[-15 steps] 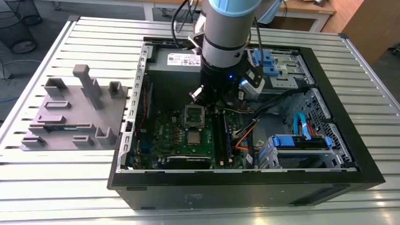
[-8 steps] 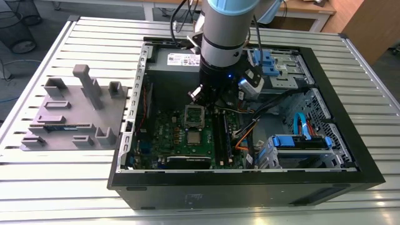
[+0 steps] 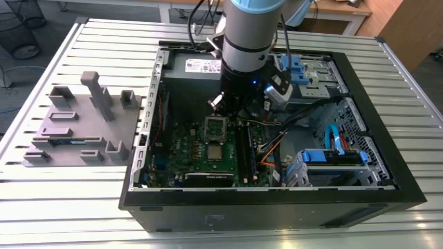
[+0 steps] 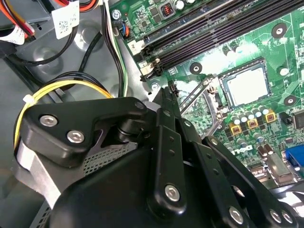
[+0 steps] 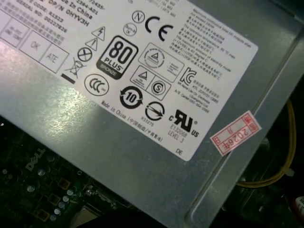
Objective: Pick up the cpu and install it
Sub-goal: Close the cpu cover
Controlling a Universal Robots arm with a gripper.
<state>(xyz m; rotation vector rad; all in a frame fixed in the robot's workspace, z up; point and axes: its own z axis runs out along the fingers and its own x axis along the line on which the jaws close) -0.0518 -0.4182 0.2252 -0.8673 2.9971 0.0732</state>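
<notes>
The cpu (image 3: 215, 152) is a small square chip with a shiny silver-grey top. It lies flat in the black socket on the green motherboard (image 3: 188, 150) inside the open computer case, and the second wrist view also shows the cpu (image 4: 246, 85). The silver socket frame (image 3: 216, 127) stands tilted up behind it. My gripper (image 3: 232, 111) hangs from the arm just above and behind that frame, apart from the chip. In the second wrist view the gripper (image 4: 170, 90) has its black linkage in the foreground, and its tip is beside the raised frame lever (image 4: 199, 95).
The grey power supply (image 3: 201, 65) (image 5: 142, 142) sits close behind the gripper. Memory slots (image 3: 246, 150) and orange and yellow cables (image 3: 270, 155) lie toward the exterior view's right, with blue drive cages (image 3: 332, 155) beyond. A grey fixture tray (image 3: 76, 124) stands outside the case on the slatted table.
</notes>
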